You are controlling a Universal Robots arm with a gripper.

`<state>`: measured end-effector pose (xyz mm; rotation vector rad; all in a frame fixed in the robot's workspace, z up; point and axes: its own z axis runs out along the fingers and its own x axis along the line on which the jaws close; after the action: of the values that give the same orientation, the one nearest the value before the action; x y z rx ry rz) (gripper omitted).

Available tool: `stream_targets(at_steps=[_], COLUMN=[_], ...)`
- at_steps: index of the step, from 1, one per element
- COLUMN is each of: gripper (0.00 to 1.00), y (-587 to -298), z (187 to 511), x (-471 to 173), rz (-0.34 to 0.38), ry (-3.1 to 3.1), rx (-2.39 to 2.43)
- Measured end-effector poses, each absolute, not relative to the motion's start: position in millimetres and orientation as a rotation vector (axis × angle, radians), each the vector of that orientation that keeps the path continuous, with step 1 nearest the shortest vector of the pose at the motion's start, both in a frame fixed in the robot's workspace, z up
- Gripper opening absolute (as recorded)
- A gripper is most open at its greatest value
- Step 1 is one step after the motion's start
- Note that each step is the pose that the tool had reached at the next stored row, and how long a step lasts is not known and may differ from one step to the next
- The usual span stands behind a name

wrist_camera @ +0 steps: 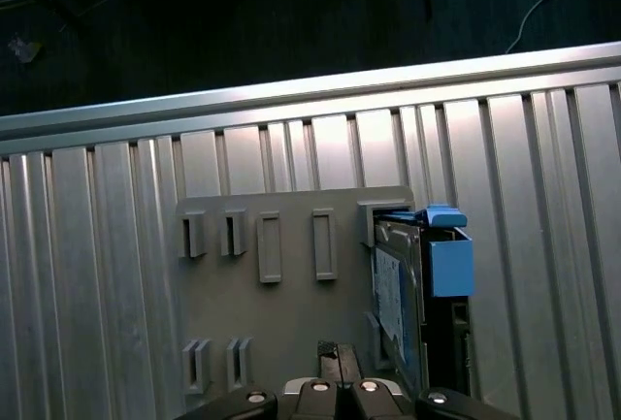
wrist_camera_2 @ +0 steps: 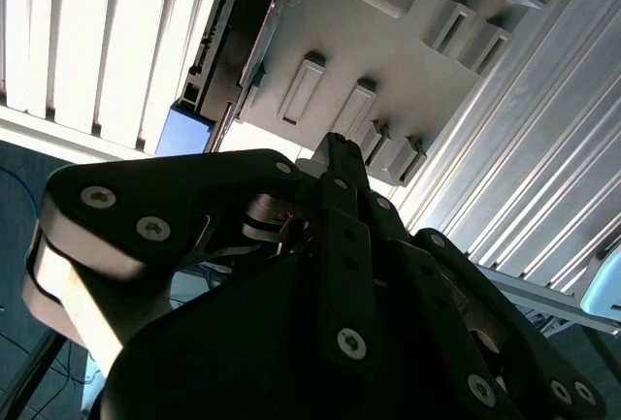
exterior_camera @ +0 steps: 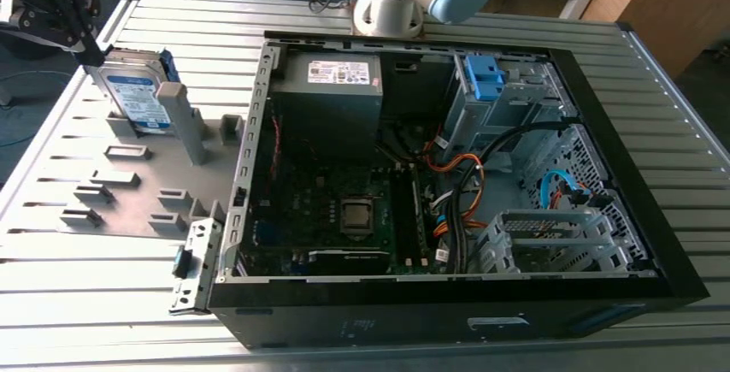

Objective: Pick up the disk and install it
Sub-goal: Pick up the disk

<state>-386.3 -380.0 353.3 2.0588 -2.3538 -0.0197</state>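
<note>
In the exterior view the disk (exterior_camera: 135, 90) stands on edge in the grey holder (exterior_camera: 126, 192), just at five o'clock from the gripper (exterior_camera: 85, 47). The jaws look closed together and empty, with the disk beside them, not between.

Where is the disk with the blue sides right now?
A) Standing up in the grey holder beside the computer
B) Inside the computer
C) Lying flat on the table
A: the disk stands on its edge in the grey holder, outside the open computer case.
</note>
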Motion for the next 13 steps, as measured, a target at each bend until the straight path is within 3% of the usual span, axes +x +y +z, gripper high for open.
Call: stream_targets(at_steps=[7, 13], gripper=[0.11, 0.35], y=[-380.0, -380.0], z=[353.3, 353.3], x=[-386.3, -386.3], rz=[-0.02, -0.02], ry=[-2.353, -2.352], rx=[2.06, 2.061])
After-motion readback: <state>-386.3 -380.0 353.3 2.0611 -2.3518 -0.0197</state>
